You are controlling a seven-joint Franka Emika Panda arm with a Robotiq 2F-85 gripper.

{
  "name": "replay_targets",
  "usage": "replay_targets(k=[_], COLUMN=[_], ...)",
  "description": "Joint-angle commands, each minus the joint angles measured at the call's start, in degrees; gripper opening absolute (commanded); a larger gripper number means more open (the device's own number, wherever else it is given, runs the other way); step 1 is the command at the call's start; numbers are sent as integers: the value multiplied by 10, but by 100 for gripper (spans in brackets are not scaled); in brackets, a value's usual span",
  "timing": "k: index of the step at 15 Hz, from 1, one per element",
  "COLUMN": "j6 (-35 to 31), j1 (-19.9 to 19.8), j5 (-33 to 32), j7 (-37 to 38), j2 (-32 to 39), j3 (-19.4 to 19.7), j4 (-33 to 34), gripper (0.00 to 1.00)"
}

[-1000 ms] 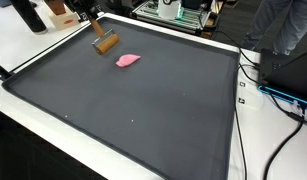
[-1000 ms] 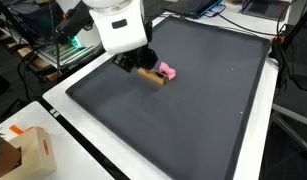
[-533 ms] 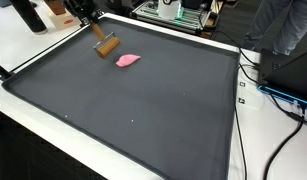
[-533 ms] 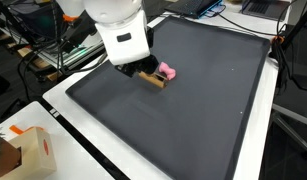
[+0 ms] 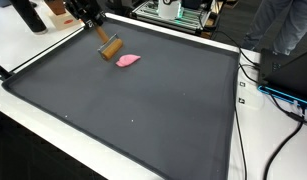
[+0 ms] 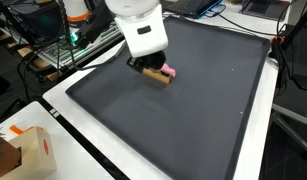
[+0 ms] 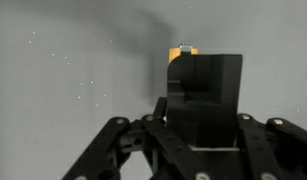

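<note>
The gripper (image 5: 99,33) is closed on a wooden roller (image 5: 111,46). In the wrist view the gripper (image 7: 201,112) hides where its fingers meet the wooden roller (image 7: 198,85). The black gripper fills the middle of the view, and a small orange-brown end of the roller shows at the far tip. The gripper is about half open around the roller's handle, which suggests a firm side grip.

In both exterior views the roller hangs tilted from the fingertips, lower end nearest the dark mat (image 5: 143,110). Whether that end touches the mat cannot be told.

The roller sits just beside a small pink piece (image 5: 127,60), which lies flat on the mat near its far edge. In an exterior view the roller (image 6: 156,75) overlaps the edge of the pink piece (image 6: 169,71); contact cannot be confirmed. The tilt puts one long side of the roller toward the pink piece.

The mat covers most of a white table (image 5: 33,118). A cardboard box (image 6: 33,152) stands well apart.
</note>
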State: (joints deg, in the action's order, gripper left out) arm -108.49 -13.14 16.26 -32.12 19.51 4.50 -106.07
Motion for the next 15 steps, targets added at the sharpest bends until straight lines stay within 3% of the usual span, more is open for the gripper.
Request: replay_targets(k=[1,15], j6=[-1,-48], j1=[18,142], j5=[-35,-255], j7=[25,124], j2=[-19,-119], j3=[-8,-63], j4=[-3,-83], gripper=[24,24])
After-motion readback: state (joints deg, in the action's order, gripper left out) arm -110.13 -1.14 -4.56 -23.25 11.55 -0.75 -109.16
